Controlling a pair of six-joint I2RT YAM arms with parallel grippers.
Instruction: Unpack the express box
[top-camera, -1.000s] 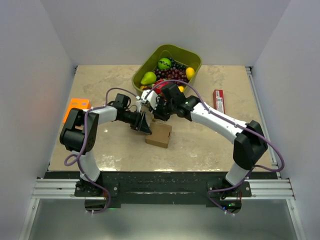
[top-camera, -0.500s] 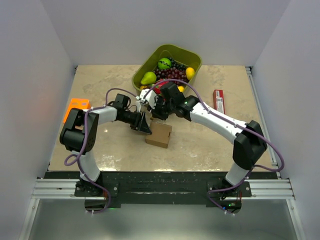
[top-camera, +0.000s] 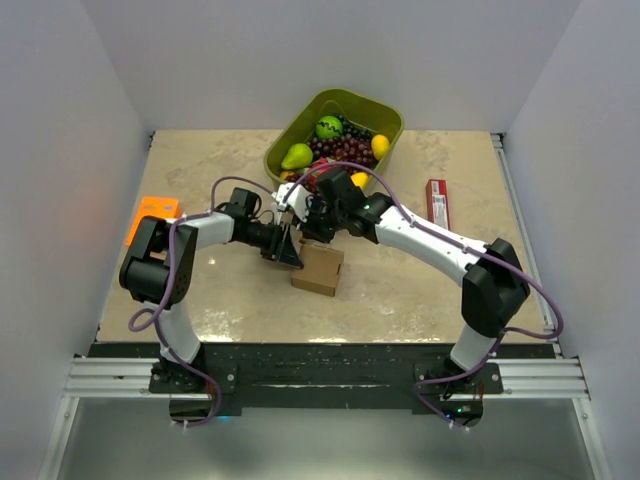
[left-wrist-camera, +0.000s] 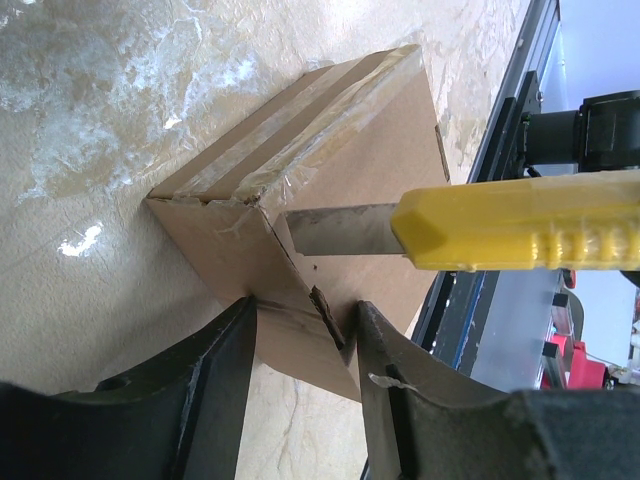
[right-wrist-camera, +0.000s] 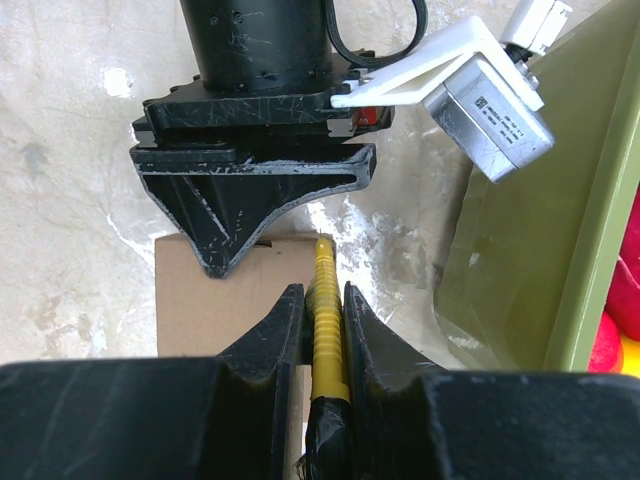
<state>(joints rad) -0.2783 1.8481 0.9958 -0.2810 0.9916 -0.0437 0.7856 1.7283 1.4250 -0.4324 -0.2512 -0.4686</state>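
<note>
Left gripper (left-wrist-camera: 300, 312): its two black fingers (left-wrist-camera: 225, 365) are pinched on one lower corner of the express box, with the cardboard wall sandwiched between them.

Right gripper (right-wrist-camera: 322, 300): pressed tight on the ribbed yellow plastic handle of a utility knife (left-wrist-camera: 520, 232), which runs straight out between its fingers toward the left gripper.

Knife blade (left-wrist-camera: 340, 232): a dull grey steel strip. Its tip meets the box's upper corner just above the left gripper's fingers (how deep it sits in the cardboard I cannot tell).

Express box (top-camera: 318, 270): a small plain brown cardboard box on the pale marbled table (top-camera: 200, 170). It lies directly under both grippers, gripped by the left one at its corner and touched by the blade from the right one.

Clear packing tape (left-wrist-camera: 300, 130): it runs along the top seam away from the left gripper, wrinkled at the end nearest the blade.

Olive-green plastic fruit tub (top-camera: 392, 130): just beyond the right gripper and close beside its wrist. It holds a green pear (top-camera: 297, 157), dark red grapes (top-camera: 340, 148) and a yellow lemon (top-camera: 380, 145).

Slim red rectangular packet (top-camera: 437, 203): well apart from the right gripper, on its outer side.

Flat orange tray (top-camera: 153, 213): well apart from the left gripper on its outer side, at the table's edge.
</note>
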